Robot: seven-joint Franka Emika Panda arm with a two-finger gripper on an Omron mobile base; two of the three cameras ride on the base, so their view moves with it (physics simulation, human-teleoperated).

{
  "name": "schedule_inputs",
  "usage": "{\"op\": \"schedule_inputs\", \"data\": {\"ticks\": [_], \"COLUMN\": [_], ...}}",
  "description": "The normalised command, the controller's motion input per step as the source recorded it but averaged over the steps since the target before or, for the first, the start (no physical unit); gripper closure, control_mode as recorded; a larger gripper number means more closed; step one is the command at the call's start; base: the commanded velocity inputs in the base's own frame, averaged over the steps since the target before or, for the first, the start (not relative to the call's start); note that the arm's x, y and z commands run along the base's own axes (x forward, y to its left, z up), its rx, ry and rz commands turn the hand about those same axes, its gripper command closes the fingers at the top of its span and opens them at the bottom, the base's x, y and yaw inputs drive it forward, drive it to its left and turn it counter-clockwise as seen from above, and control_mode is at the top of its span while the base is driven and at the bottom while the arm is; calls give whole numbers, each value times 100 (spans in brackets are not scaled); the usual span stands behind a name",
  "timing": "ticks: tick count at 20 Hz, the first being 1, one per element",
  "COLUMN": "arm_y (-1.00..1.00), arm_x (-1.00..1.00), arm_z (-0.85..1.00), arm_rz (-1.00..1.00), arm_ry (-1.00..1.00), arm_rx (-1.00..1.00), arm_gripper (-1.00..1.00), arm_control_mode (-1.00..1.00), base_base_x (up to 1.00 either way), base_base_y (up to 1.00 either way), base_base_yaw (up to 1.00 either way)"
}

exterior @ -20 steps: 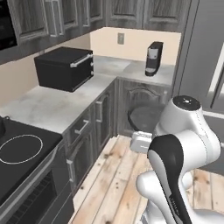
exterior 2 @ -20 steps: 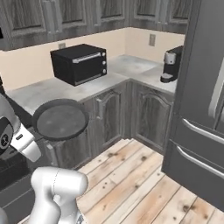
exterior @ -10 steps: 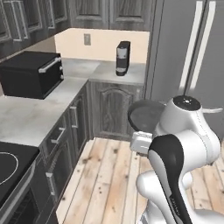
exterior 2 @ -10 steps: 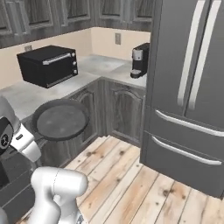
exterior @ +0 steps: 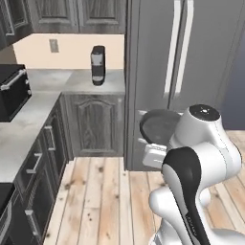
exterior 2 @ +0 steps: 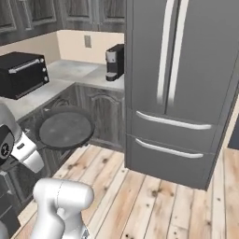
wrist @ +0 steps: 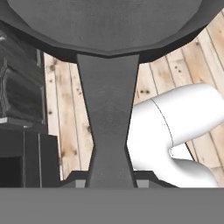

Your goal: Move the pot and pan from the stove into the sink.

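the hand point(wrist: 109, 181) is clamped on the short straight handle of the pan point(exterior 2: 64, 129), carrying it level over the wooden floor point(exterior 2: 154, 200). it looks rigid and bowl-heavy, so gripping close to the bowl seems wisest.

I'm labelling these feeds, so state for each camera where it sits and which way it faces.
Left base view: behind the arm's left, facing the tall grey refrigerator; white arm lower right.
Right base view: behind its right, facing that refrigerator; arm lower left.
Hand view: on the hand, looking along the shut end effector up the handle of the shallow dark grey pan.
Both base views share the black coffee machine and pan.
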Motion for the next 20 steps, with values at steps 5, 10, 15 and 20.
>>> {"op": "schedule_inputs", "data": {"ticks": [5, 10, 15, 20], "arm_y": [0, 0, 0, 0], "arm_x": [0, 0, 0, 0], "arm_z": [0, 0, 0, 0], "arm_rz": [0, 0, 0, 0], "arm_ry": [0, 0, 0, 0], "arm_rx": [0, 0, 0, 0], "arm_gripper": [100, 100, 100, 100], "arm_control_mode": [100, 100, 100, 100], "base_base_x": [3, 2, 2, 1], "base_base_y": [-22, -22, -22, -23], "base_base_yaw": [-37, -37, -37, -36]}}
